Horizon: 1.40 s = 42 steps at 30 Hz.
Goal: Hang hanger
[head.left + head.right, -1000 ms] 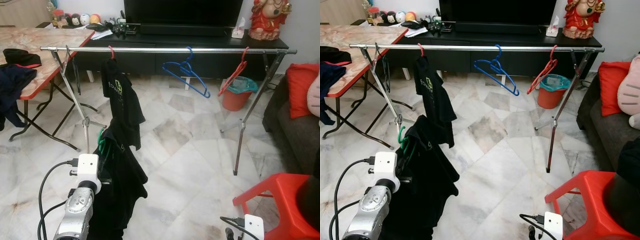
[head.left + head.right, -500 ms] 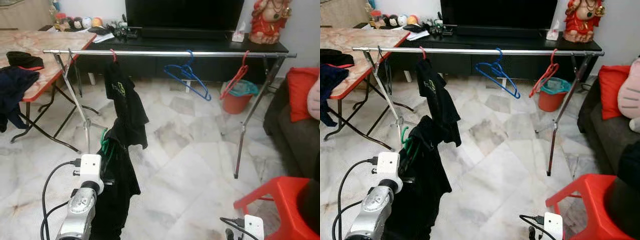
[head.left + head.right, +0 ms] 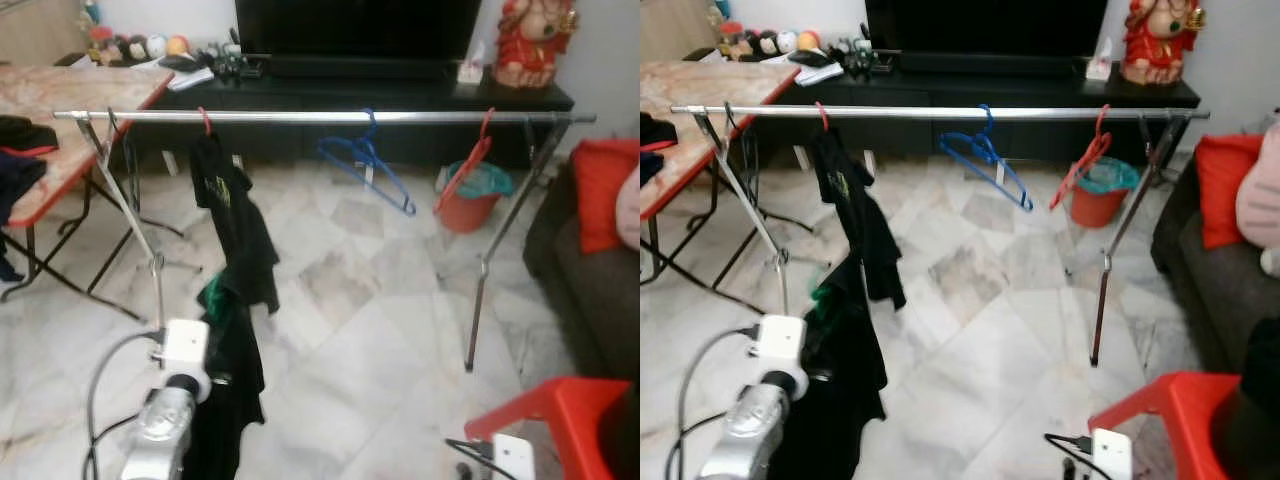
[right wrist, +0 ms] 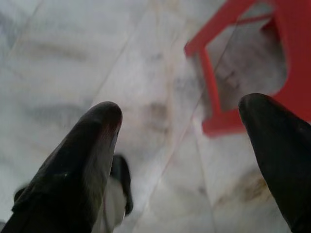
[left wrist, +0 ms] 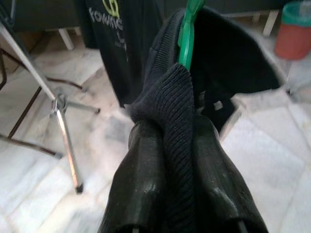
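Observation:
My left gripper (image 5: 176, 122) is shut on a dark knitted garment (image 5: 228, 53) that hangs on a green hanger (image 5: 187, 29). In the left eye view the green hanger (image 3: 214, 295) and garment (image 3: 232, 380) hang low, in front of and below the steel rail (image 3: 420, 117). The rail carries a black T-shirt (image 3: 235, 215) on a red hanger, a bare blue hanger (image 3: 365, 165) and a bare red hanger (image 3: 470, 165). My right gripper (image 4: 182, 109) hangs open over the floor beside a red stool (image 4: 286, 58).
The rail's stand has splayed legs (image 3: 478, 290) at both ends. A folding table (image 3: 60, 95) with clothes stands at the left. A black TV cabinet (image 3: 400, 95) and an orange bucket (image 3: 470, 200) lie behind the rail. A sofa with a red cushion (image 3: 600, 190) is at the right.
The whole view has shifted and blurred, so the camera has moved. The rail now sits a little lower in the picture. My left gripper still holds the garment and hanger.

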{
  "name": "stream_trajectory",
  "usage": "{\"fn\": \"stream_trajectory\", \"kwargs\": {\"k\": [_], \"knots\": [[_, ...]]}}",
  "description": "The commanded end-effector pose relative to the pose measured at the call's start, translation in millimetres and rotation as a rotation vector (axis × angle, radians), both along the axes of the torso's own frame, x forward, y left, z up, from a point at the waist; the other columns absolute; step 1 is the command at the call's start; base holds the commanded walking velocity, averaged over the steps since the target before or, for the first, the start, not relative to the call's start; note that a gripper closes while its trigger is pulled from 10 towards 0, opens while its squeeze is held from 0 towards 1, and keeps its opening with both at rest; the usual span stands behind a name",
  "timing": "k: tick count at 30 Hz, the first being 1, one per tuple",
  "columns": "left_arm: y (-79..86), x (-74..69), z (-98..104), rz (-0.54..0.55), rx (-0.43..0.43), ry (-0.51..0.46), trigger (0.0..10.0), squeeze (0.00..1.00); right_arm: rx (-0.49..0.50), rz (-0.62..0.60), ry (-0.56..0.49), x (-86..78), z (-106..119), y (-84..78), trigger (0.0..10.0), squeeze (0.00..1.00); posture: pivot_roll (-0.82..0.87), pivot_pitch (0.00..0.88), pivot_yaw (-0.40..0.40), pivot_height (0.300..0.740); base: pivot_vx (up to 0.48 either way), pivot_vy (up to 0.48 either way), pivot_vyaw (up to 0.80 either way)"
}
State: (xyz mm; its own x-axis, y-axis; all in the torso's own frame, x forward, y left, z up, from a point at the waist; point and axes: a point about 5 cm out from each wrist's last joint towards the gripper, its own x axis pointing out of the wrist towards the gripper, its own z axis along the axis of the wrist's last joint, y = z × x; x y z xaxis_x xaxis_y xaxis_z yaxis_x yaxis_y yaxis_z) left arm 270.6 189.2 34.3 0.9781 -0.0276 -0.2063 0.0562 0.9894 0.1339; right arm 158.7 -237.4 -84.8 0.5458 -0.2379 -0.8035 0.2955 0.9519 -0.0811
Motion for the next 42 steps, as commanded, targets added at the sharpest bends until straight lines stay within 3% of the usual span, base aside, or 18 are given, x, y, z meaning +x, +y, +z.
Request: {"fn": "stream_trajectory", "kwargs": {"k": [1,42], "knots": [[10.9,3.5,10.2,0.024,0.02,-0.05,10.0,0.0,0.017,0.01,-0.007,3.1,-0.5,7.3,10.0,0.0,-0.08,0.0,-0.034,0.74,0.307,0.0,0.0],[2.2,2.5,7.9,-0.016,0.01,-0.034,10.0,0.0,0.01,0.038,-0.001,4.8,-0.1,8.2,10.0,0.0,-0.08,0.0,-0.035,0.74,0.31,0.0,0.0]]}}
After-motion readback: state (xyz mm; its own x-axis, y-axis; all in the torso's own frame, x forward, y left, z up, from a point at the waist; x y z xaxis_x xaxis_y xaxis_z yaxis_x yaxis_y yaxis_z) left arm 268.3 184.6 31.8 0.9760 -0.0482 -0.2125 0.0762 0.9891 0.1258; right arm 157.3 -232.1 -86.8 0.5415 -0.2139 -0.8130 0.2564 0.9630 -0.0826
